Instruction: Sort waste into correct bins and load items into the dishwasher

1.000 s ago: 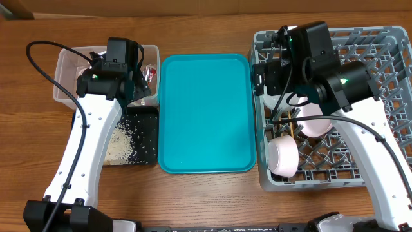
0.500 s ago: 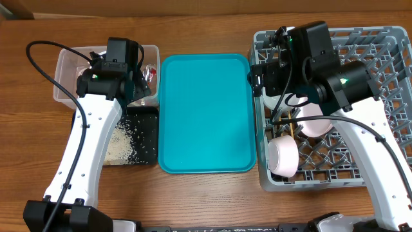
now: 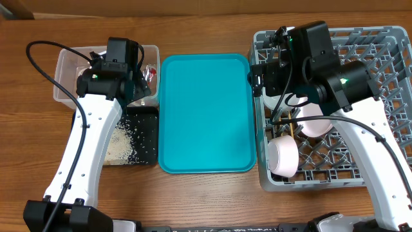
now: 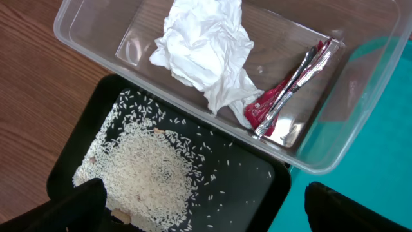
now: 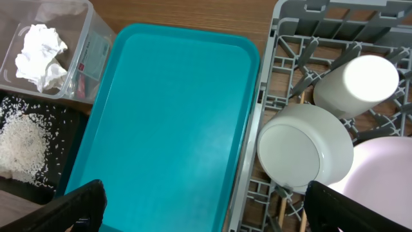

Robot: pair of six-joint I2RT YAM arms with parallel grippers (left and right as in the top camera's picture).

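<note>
The clear tub (image 4: 84,48) holds crumpled tissue (image 4: 206,51) and a red wrapper (image 4: 290,87). Rice grains (image 4: 148,171) lie in the black tray (image 4: 251,187) beside it. My left gripper (image 4: 206,209) hangs open and empty above the black tray's edge by the tub. In the grey dish rack (image 5: 283,38) sit a white bowl (image 5: 306,148) on its side, a cup (image 5: 357,84), a plate (image 5: 386,180) and chopsticks (image 5: 283,209). My right gripper (image 5: 215,209) is open and empty over the rack's left rim and the teal tray (image 5: 174,122).
The teal tray (image 3: 206,109) lies bare between the bins and the rack (image 3: 386,51). Both arms reach in from the near edge, each with a black cable looped beside it. Wooden table (image 3: 206,200) surrounds everything.
</note>
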